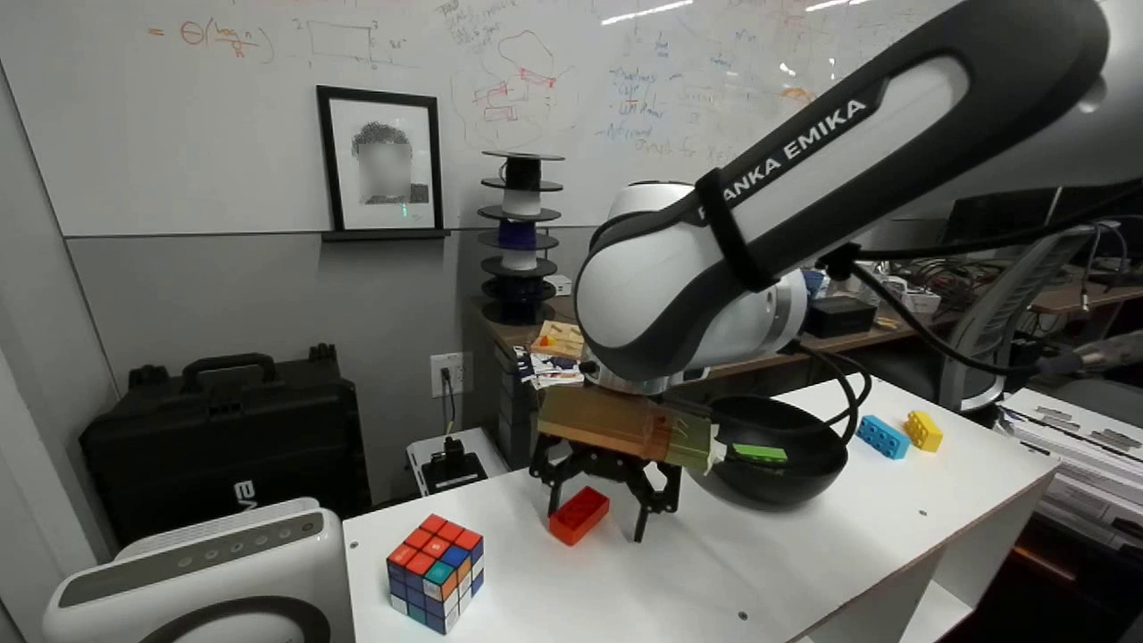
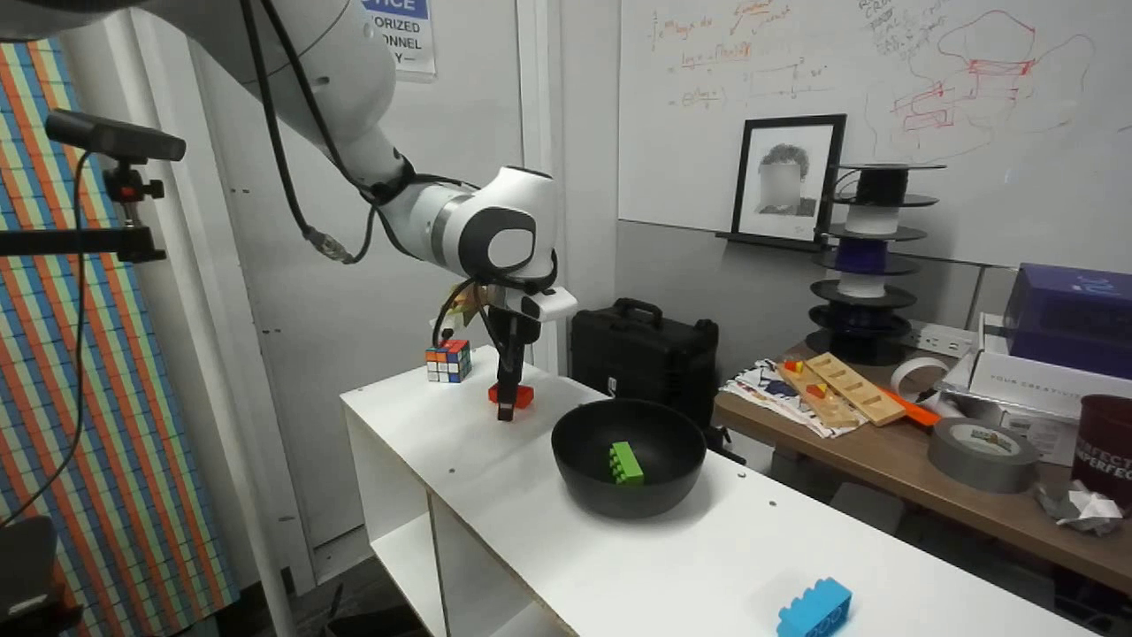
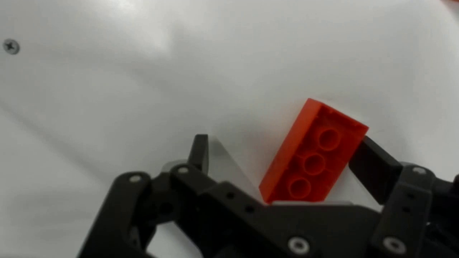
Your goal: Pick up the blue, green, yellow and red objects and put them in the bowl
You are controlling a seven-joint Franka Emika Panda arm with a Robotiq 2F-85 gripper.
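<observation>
The end effector (image 3: 287, 157) stands with its fingers spread and the red block (image 3: 313, 152) between them, ungripped: the wrist view shows a gap on the left of the frame, while the finger on the right lies against or just beside the block. That view also shows clearly the block's hollow face with three round tubes. In an exterior view the end effector (image 2: 506, 407) is edge-on and the finger gap cannot be read, but the bowl (image 2: 632, 504), near centre frame, shows its inside, with the green block (image 2: 628, 464) lying in it; the blue block (image 2: 815, 610) is cut off by the bottom edge. In an exterior view the blue block (image 1: 883, 437) is whole and the yellow block (image 1: 923, 430) appears just beside it, at the right of the frame on the white tabletop (image 1: 696, 580), while the end effector partly hides the bowl.
</observation>
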